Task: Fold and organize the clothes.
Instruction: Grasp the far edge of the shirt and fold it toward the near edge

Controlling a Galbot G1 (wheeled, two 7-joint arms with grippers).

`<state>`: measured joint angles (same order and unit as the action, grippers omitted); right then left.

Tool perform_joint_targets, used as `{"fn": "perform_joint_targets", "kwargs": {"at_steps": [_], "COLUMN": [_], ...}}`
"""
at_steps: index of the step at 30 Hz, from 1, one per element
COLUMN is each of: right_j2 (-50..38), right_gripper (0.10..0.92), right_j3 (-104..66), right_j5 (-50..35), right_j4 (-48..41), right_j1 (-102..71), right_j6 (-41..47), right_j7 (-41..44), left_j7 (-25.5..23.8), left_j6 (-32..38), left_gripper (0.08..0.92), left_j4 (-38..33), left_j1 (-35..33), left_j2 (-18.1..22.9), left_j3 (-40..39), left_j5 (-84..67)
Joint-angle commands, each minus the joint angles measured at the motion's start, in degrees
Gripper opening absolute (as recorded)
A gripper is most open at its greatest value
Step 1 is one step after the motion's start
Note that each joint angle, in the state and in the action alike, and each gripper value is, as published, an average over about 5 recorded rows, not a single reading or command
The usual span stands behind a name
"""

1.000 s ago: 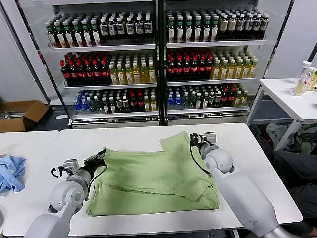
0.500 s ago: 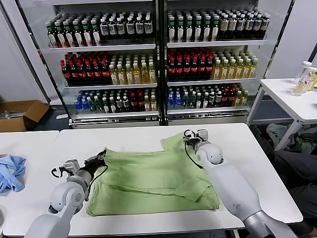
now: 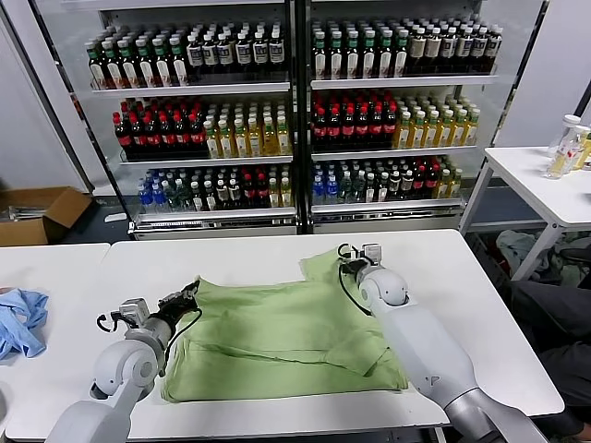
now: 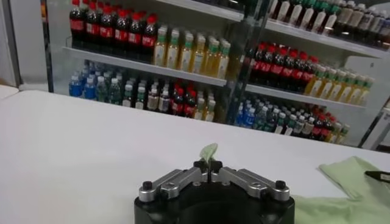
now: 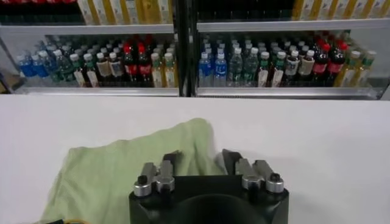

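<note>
Left gripper (image 4: 210, 167) clamped on green shirt (image 3: 277, 341) edge, right gripper (image 5: 199, 159) apart over sleeve – white table (image 3: 240, 254), drinks fridge (image 3: 295, 111) behind

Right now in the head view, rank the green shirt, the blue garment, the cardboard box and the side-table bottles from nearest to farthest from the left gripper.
1. Light green polo shirt: pinched in the left gripper.
2. Light blue crumpled garment: on the left table edge.
3. Brown cardboard box: on the floor, far left.
4. Clear plastic bottles: on the far-right side table.
</note>
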<state>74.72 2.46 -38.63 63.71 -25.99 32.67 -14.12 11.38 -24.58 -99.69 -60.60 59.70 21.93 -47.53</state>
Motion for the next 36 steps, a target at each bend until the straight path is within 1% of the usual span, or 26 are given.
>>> {"fn": "perform_joint_targets", "kwargs": {"at_steps": [1, 9, 12, 23, 36], "right_j2": [0.3, -1.4, -2.6, -8.8, -16.7], "right_gripper": [0.381, 0.149, 0.107, 0.106, 0.106], "right_j3": [0.0, -0.8, -1.1, -4.6, -14.4], "right_j5": [-1.6, -2.8, -2.6, -3.8, -4.4], "right_j4": [0.3, 6.9, 10.7, 27.8, 46.8], "right_j1": [-0.5, -3.2, -4.6, -12.7, -29.5], "right_j6": [0.5, -0.6, -1.8, -1.5, -0.9], "right_j7": [0.0, 0.2, 0.1, -0.9, -1.7], "left_j7": [-0.2, -0.8, -1.3, -1.6, -1.8], "left_j6": [0.0, 0.2, 0.3, 0.2, 0.0], "left_gripper": [0.083, 0.083, 0.083, 0.083, 0.083], "left_j4": [-0.1, -0.8, -1.6, -5.2, -10.3], "left_j1": [-0.4, -1.3, -1.7, -4.5, -11.4], "left_j2": [0.0, -0.2, -0.4, -2.0, -2.8], "left_j3": [0.1, 0.4, 0.8, 3.4, 6.5], "left_j5": [-0.1, -0.1, -0.2, -1.9, -3.0]}}
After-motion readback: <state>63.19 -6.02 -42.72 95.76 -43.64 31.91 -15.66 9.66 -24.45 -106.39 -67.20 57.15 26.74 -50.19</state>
